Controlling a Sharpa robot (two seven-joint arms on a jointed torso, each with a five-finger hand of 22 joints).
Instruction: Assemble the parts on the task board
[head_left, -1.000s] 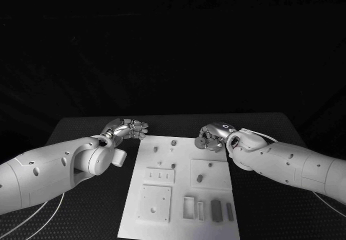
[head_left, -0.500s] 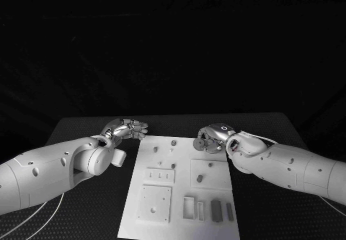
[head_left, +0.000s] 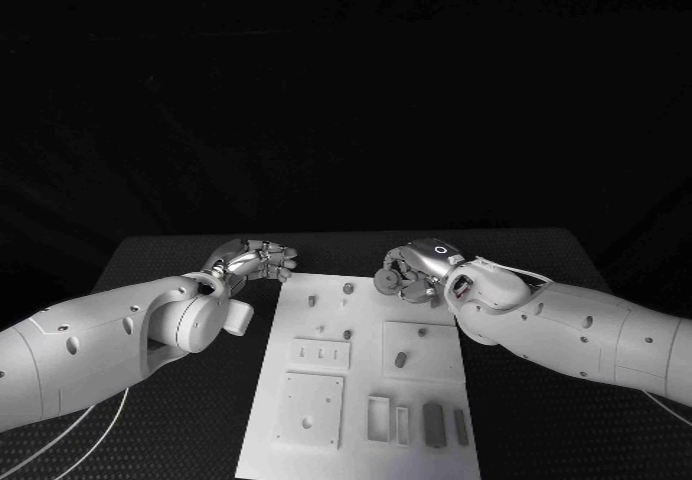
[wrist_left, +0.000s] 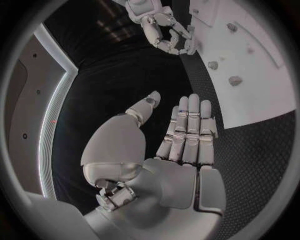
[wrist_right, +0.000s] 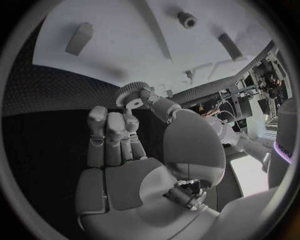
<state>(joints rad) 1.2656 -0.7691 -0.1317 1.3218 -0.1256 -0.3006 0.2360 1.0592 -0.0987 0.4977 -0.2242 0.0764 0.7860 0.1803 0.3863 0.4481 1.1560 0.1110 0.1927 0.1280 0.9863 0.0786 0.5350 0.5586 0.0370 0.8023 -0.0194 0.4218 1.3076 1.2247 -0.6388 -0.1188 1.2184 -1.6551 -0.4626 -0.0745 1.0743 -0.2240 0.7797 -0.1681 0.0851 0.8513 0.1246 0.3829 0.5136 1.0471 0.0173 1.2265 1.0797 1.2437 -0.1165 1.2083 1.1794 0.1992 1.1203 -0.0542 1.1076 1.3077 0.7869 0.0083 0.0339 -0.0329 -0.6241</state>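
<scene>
While pinching a small gear (wrist_right: 131, 95) in the right hand (head_left: 414, 271) over the task board (head_left: 361, 400) near the desk's far edge, not yet fitted. Left hand (head_left: 254, 258) empty, fingers straight, apart from thumb. Most parts left.

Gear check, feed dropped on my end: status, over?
Right hand pinches the gear over the board's far edge. Left hand empty, fingers straight, off the board. Nothing in the way.

Right hand (head_left: 410, 272) with gear (wrist_right: 130, 93) shifted left over task board (head_left: 364, 400) far edge; apparently slightly higher.
</scene>
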